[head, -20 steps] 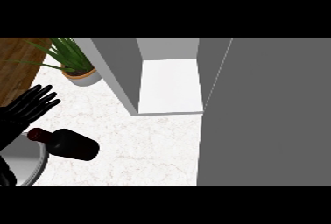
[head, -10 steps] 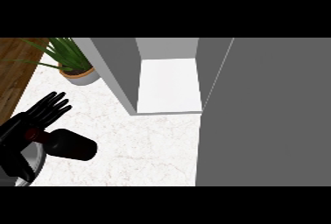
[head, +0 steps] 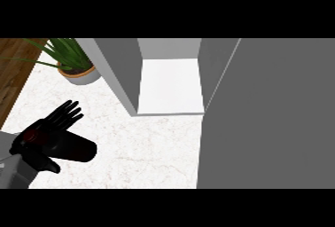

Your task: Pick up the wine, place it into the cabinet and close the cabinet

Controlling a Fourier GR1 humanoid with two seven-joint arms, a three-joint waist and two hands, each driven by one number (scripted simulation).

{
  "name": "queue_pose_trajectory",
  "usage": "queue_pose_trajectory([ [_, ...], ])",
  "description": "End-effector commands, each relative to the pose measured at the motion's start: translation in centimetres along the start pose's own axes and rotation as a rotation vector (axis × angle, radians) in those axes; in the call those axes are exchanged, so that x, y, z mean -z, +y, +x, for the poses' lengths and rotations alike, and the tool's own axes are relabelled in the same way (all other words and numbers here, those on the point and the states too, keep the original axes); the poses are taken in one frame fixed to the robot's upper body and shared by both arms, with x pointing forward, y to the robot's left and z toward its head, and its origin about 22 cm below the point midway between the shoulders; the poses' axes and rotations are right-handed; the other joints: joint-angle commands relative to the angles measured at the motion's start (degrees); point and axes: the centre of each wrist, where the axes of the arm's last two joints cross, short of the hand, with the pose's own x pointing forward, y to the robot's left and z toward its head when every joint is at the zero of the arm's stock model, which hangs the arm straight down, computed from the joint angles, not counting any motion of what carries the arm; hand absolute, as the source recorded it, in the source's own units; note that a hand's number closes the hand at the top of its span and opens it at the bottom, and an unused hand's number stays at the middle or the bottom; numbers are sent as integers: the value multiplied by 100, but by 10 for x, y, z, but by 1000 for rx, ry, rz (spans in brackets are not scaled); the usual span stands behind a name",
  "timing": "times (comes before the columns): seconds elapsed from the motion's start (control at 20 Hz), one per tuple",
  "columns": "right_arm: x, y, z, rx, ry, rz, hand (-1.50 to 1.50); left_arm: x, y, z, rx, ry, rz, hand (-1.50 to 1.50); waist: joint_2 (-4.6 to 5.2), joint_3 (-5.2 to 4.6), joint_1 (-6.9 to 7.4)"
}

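Observation:
The wine bottle (head: 71, 147), dark with a reddish patch near its neck end, stands upright at the lower left of the marble counter (head: 150, 146). My left hand (head: 40, 138) is right against its neck end. The fingers (head: 64, 116) point up and to the right past the bottle and the thumb (head: 46, 165) sits on its near side. The neck shows in front of the hand. The cabinet (head: 170, 86) stands open at the back, its white shelf bare. Its grey door (head: 274, 115) is swung out and fills the right side. My right hand does not show.
A potted plant (head: 77, 70) stands at the back left of the counter, just left of the cabinet's side wall (head: 121, 71). Brown wood (head: 14, 77) runs beyond the counter's left edge.
My left hand has moved right and closed in on the bottle's neck end, its thumb now on the near side of the bottle. The bottle has barely shifted. Cabinet and plant stay put.

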Motion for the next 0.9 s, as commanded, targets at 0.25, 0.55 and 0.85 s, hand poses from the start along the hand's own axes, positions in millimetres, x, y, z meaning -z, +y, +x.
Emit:
queue_pose_trajectory([
  [0.25,6,-9,0,-8,-5,-4,-150,-8,3,-33,-42,-48,-43,-150,30,-23,1],
  [0.55,-5,1,5,-6,-8,-2,-150,-16,1,-52,-104,-42,-26,-150,24,-29,-15],
  [0.85,-12,-4,-5,-26,9,-9,-150,4,-11,-63,-187,-66,-70,-150,-6,-13,-1],
])
